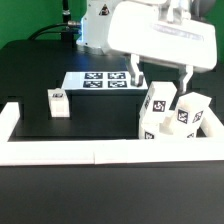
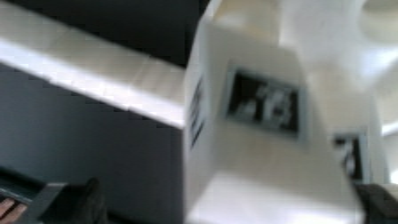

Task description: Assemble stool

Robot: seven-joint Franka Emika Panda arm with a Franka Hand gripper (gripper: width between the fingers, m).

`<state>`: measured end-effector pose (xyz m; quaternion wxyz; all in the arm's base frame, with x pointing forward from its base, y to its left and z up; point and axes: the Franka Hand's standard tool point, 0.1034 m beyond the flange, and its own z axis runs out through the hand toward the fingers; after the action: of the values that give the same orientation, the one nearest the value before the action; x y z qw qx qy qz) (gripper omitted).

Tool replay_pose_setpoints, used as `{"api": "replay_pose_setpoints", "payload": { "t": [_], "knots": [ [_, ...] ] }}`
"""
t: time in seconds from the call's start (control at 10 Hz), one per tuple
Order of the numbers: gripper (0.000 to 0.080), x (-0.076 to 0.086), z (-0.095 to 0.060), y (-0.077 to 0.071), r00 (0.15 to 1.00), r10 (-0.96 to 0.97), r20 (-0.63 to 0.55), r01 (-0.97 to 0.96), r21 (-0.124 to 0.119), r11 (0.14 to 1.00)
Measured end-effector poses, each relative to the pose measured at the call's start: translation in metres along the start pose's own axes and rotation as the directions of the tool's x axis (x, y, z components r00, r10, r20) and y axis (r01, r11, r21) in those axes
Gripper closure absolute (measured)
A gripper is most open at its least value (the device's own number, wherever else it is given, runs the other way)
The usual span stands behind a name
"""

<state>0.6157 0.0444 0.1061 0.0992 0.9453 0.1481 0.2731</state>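
Black table (image 1: pixel 100 118) inside a white rail (image 1: pixel 60 152): I judge this is the approach to pick up a stool part.
From the exterior view's left: one leg block (image 1: pixel 57 102) stands alone, then the marker board (image 1: pixel 100 80), then the tagged stool parts (image 1: pixel 172 115) crowded at the rail corner. My gripper (image 1: pixel 160 74) hangs just above them, pointing down, fingers (image 1: pixel 135 72) wide, holding nothing. Next I should descend straight around one block.
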Motion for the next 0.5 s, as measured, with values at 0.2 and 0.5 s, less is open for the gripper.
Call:
{"api": "replay_pose_setpoints", "payload": {
  "t": [0.2, 0.5],
  "knots": [
    [0.0151, 0.014, -0.02, 0.016, 0.999, 0.028, 0.027, -0.03, 0.064, 0.997],
    [0.0151, 0.024, -0.045, 0.052, 0.985, -0.067, 0.16, 0.037, 0.185, 0.982]
  ]
}}
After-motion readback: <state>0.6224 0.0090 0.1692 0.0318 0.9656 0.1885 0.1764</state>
